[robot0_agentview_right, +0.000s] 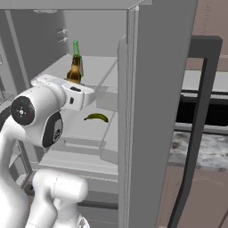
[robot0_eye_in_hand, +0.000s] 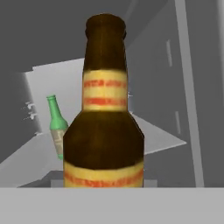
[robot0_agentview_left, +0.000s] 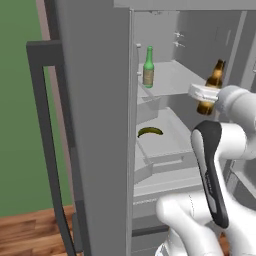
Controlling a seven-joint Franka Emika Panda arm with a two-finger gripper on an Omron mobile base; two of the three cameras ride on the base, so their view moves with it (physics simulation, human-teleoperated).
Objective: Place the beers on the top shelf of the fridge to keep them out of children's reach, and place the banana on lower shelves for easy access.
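The fridge (robot0_agentview_left: 95, 125) stands open. A green beer (robot0_agentview_left: 148, 70) is upright at the left of the top shelf (robot0_agentview_left: 175, 80); the hand view shows it as a green beer (robot0_eye_in_hand: 56, 127) behind the held bottle. My gripper (robot0_agentview_left: 204, 95) is shut on the amber beer (robot0_agentview_left: 214, 80), holding it upright by its lower body in front of the top shelf's right part. My grey fingers hide the lower part of this amber beer (robot0_eye_in_hand: 105, 127) in the hand view. The banana (robot0_agentview_left: 150, 131) lies on a lower shelf (robot0_agentview_left: 172, 137). From the right, the amber beer (robot0_agentview_right: 75, 70) overlaps the green one (robot0_agentview_right: 75, 48), with the banana (robot0_agentview_right: 96, 117) below.
The left fridge door (robot0_agentview_left: 47, 115) and the right fridge door (robot0_agentview_right: 156, 111), both with dark bar handles, flank the opening closely. A drawer-fronted ledge (robot0_agentview_left: 165, 172) lies under the banana's shelf. A stone counter (robot0_agentview_right: 205, 147) is to the right, and wooden floor (robot0_agentview_left: 30, 230) below left.
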